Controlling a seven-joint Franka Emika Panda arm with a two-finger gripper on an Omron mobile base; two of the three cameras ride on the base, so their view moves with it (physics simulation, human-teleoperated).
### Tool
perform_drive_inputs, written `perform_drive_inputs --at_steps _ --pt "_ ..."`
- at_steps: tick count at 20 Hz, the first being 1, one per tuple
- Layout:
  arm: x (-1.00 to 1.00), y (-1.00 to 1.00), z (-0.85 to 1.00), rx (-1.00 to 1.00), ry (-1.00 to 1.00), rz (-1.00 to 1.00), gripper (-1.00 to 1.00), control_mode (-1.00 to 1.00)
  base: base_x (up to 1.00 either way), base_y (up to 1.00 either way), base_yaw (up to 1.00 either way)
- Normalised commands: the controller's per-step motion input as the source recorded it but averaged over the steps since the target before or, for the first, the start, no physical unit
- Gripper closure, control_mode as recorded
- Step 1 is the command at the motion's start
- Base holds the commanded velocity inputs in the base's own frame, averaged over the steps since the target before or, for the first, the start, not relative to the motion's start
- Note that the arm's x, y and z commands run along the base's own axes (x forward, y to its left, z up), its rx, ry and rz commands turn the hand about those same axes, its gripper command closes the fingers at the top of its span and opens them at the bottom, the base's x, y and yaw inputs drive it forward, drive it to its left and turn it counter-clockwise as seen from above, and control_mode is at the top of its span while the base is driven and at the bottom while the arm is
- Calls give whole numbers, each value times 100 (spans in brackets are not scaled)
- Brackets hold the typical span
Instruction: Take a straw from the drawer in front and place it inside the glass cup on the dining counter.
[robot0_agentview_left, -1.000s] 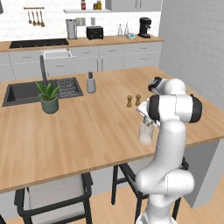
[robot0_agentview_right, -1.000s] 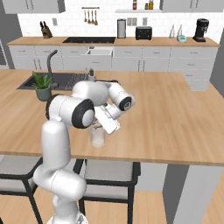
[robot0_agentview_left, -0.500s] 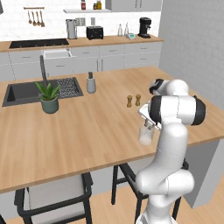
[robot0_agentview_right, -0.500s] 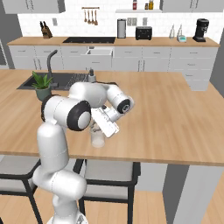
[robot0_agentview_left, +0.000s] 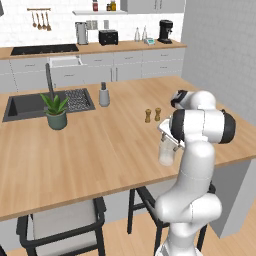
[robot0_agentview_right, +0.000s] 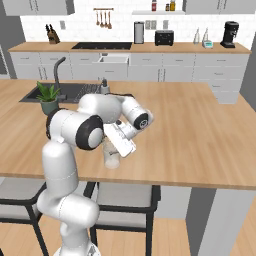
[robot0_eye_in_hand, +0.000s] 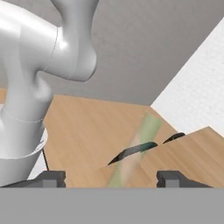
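My gripper (robot0_eye_in_hand: 111, 178) has just spread its 2 jaws, letting the straw (robot0_eye_in_hand: 133, 150) go above the glass cup (robot0_agentview_left: 166, 154), so placement looks nearly done.

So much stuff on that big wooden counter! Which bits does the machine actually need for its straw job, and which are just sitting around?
Part of the job:
- glass cup near the counter's front edge
- pale green straw, seen between the open pincer tips
- dining counter

Just lying about:
- potted plant
- soap dispenser
- salt and pepper shakers
- sink
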Motion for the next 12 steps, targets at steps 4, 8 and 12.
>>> perform_drive_inputs --at_steps 4,8,12 --pt "-7 -2 13 0 -3 0 -100 -100 0 0 0" --pt "-4 0 44 0 0 0 -100 -100 0 0 0" --pt "-10 0 72 0 -3 0 -100 -100 0 0 0"
